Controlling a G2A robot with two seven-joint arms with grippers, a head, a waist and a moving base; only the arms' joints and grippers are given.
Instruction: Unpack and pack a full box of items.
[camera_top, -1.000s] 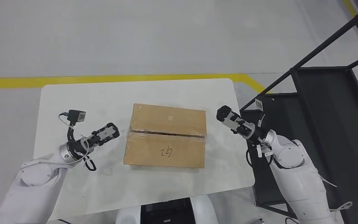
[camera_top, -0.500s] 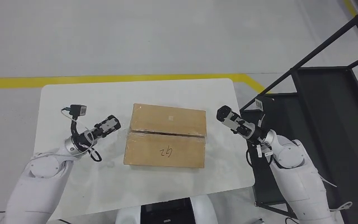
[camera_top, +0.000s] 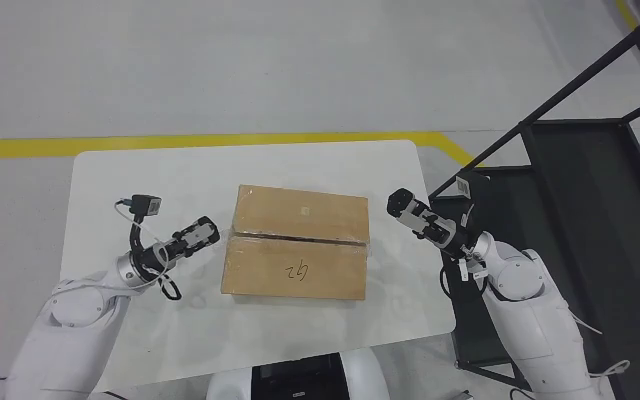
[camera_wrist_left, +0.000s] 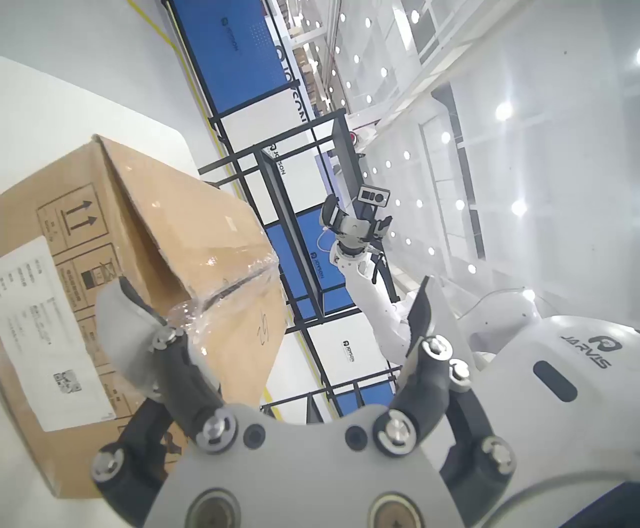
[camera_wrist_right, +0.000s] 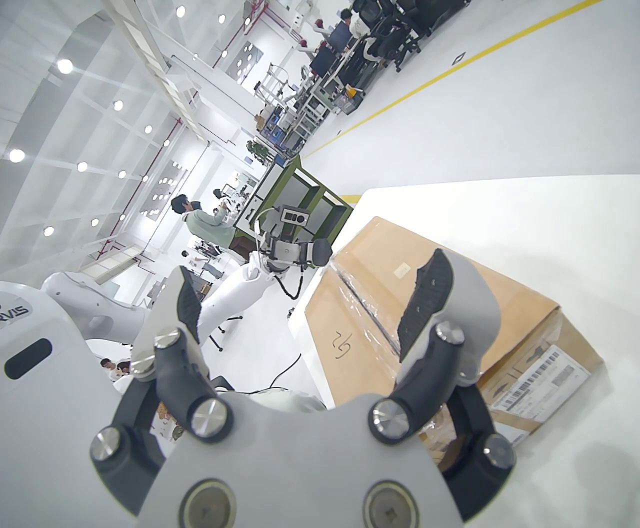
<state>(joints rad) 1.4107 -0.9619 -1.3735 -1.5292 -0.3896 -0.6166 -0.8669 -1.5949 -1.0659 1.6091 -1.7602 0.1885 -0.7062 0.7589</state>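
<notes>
Sitting in the middle of the white table (camera_top: 150, 170), the brown box (camera_top: 297, 243) is closed, with clear tape along the line where its two top flaps meet. Some pen marks are on the near flap. The left gripper (camera_top: 205, 233) hangs just beside the box's left side, not touching it, with its jaws apart and nothing in them. The right gripper (camera_top: 397, 203) is near the box's right side, jaws apart too, holding nothing.

Contents of the box (camera_top: 300, 268) were hidden under taped flaps (camera_top: 302, 212); the rack (camera_top: 590, 200) at 3 o'clock was cut off.
</notes>
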